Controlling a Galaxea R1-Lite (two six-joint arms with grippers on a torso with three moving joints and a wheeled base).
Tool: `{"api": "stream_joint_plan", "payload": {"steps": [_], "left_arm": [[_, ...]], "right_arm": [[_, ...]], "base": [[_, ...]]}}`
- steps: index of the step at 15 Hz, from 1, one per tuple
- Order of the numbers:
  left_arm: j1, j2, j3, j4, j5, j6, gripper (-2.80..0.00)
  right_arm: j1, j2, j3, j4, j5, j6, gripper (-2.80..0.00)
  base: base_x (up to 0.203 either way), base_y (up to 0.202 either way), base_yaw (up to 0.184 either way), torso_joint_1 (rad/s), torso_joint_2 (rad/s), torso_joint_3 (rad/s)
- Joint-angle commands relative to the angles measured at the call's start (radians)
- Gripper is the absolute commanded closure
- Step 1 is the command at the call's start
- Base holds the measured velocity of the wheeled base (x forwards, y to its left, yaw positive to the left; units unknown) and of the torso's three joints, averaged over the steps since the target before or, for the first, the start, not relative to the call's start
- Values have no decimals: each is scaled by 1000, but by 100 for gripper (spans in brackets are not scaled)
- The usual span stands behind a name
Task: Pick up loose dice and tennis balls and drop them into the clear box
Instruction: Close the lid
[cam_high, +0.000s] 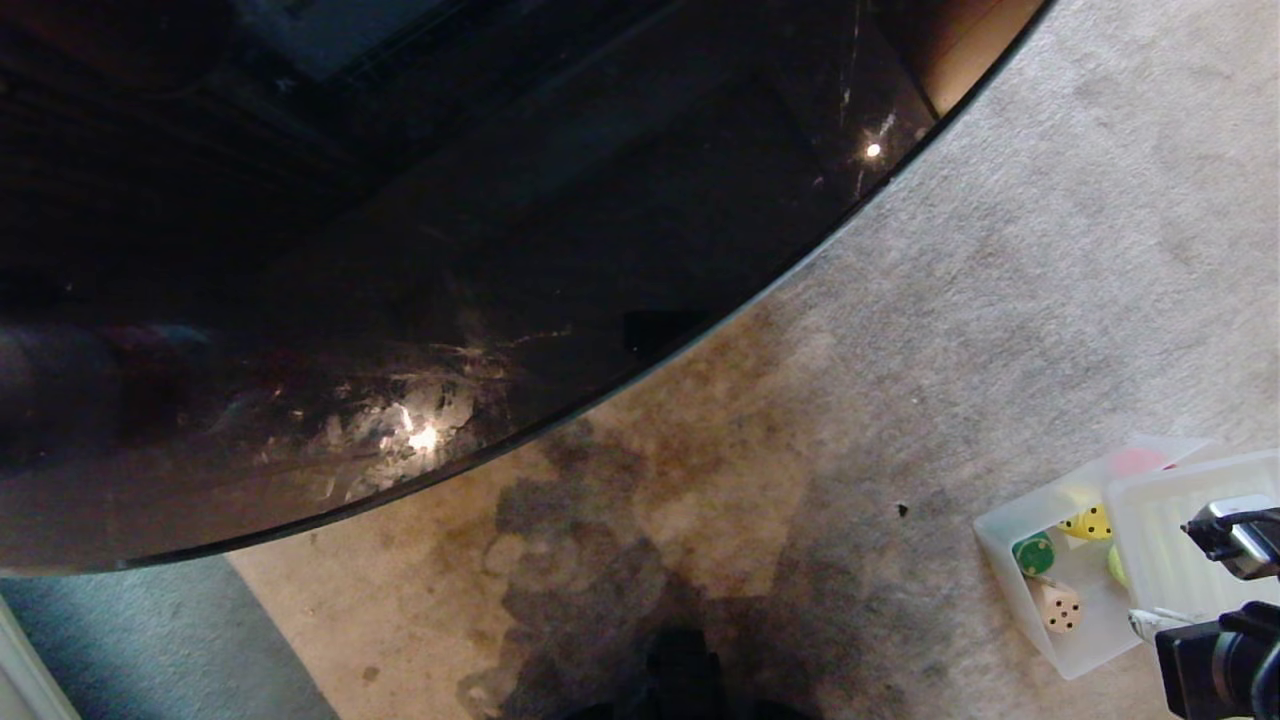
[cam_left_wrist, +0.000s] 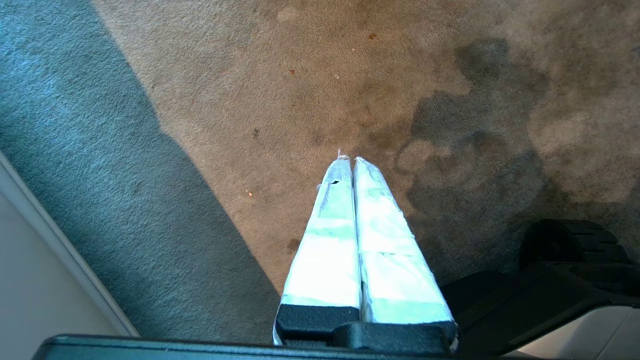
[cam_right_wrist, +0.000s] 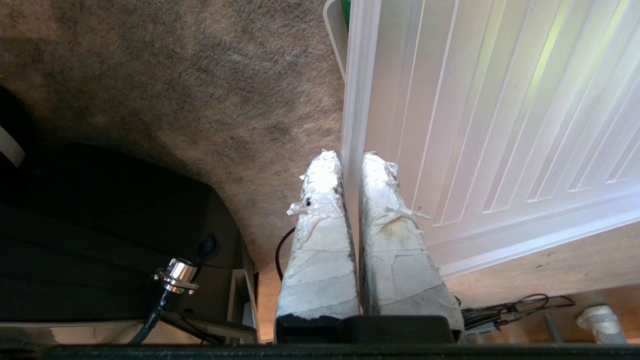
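Three dice (cam_high: 1060, 570) lie in the clear box (cam_high: 1000, 545) on carpet (cam_high: 900, 350), ribbed lid (cam_high: 1180, 545) overlapping it. Left wrist: left gripper (cam_left_wrist: 351, 161) closed, empty, above carpet. Right wrist: right gripper (cam_right_wrist: 345, 157) pinches the lid's edge.

One clear box (cam_high: 1010, 560) sits on the carpet, and three dice show inside it: one yellow die (cam_high: 1088, 523), one dark green die (cam_high: 1033, 553) and one tan die (cam_high: 1058, 605). One ribbed translucent lid (cam_high: 1190, 540) covers the box's right part, where one yellow-green tennis ball (cam_high: 1116, 566) peeks out at the lid's edge.
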Motion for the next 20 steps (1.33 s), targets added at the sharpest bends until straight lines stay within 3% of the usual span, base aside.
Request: {"api": "stream_joint_plan", "payload": {"steps": [1,20], "left_arm": [[0,0,0,0,0,-1,0],[0,0,0,0,0,-1,0]], "right_arm": [[1,3,-1,-2,0,-1,0],[4,2,-2,-2,-1,-7,0]], "base": [[0,0,0,0,0,0],[0,0,0,0,0,0]]}}
